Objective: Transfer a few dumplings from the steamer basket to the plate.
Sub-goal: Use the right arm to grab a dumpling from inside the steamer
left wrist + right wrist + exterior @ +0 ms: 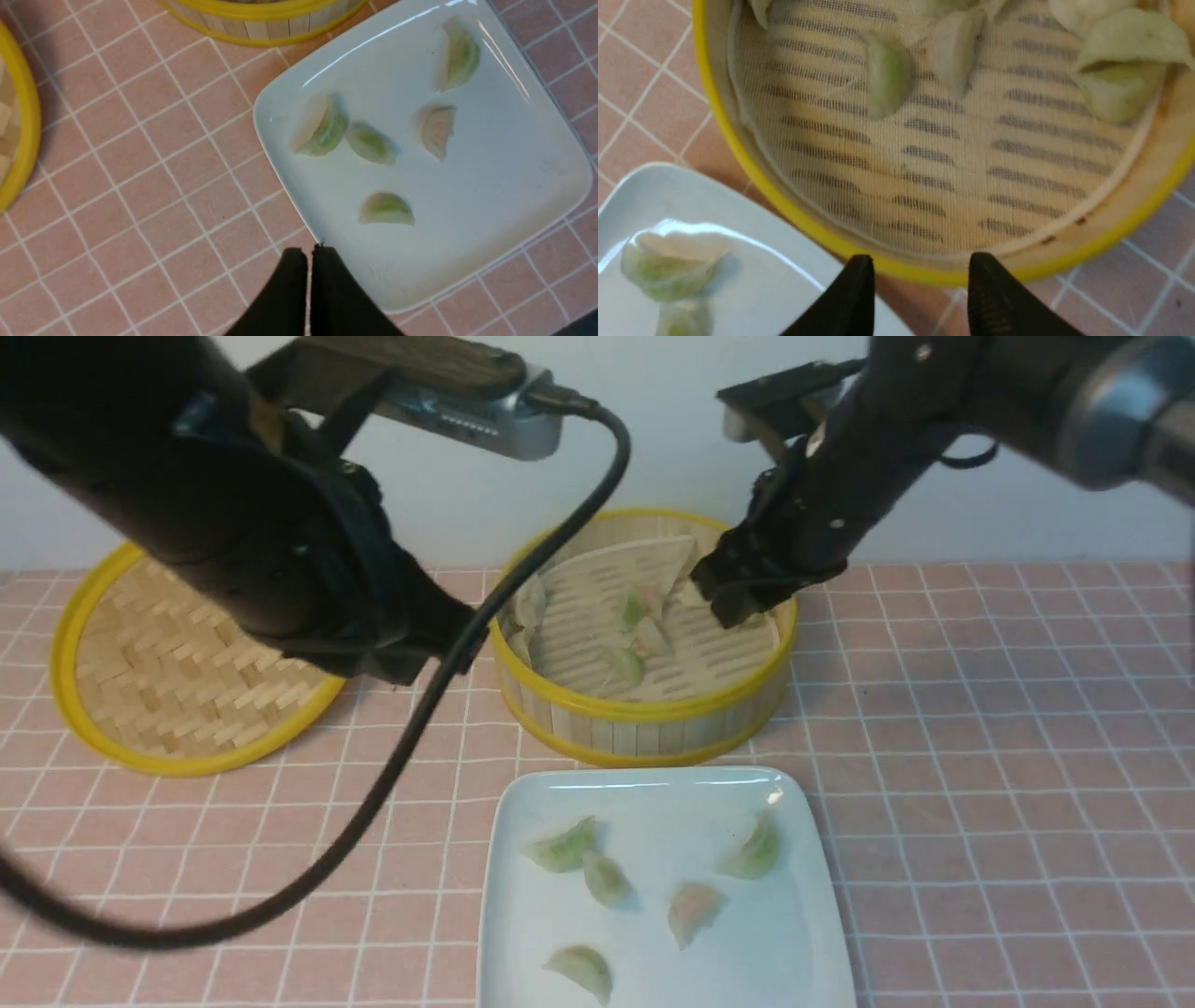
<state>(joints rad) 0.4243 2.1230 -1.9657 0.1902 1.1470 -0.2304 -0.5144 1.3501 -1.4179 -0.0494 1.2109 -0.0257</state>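
Five dumplings (605, 879) are lying on the plate (653, 803), nearest. The left tool (308, 254) is hanging clenched, empty, by its corner. Beyond, the right tool (920, 263) is hovering released, empty, over the steamer basket (644, 728) holding more dumplings. A lid (177, 663) is resting on the table (980, 756), leftward.

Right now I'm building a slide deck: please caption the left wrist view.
Shut left gripper by the plate, on which five dumplings lie.
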